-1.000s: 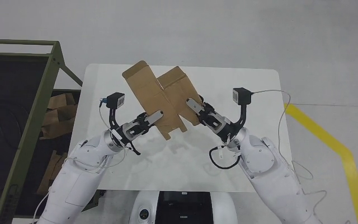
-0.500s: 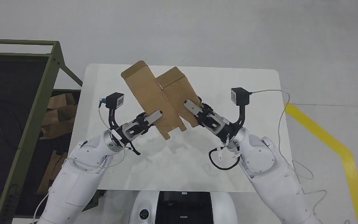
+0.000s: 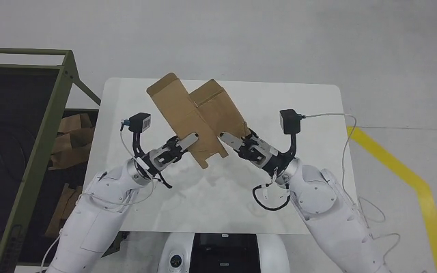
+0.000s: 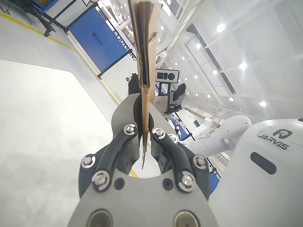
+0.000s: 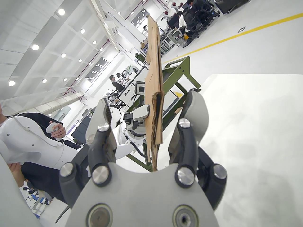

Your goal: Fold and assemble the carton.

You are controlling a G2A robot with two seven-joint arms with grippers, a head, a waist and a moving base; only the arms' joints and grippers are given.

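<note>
Two grippers meet one carton. The left gripper [image 4: 142,109] is clamped tight, both fingers pressed flat against the lower edge of the carton [image 3: 194,119], so this arm alone carries it. The right gripper [image 5: 149,109] is spread wide, one finger on each side of the carton's other lower corner with a gap on both sides, gripping nothing. The carton is a flat, layered brown blank held up off the table, edge-on to both wrist cameras, leaning away from the robot. From above, its far left corner reaches about to the back edge of the one white table [image 3: 314,136]. White tabletop spreads out beyond the right arm's outer side and between the arms toward the near edge. One green rack [image 3: 34,52] stands just beside the table's left edge, with cardboard pieces [image 3: 72,133] inside it.
</note>
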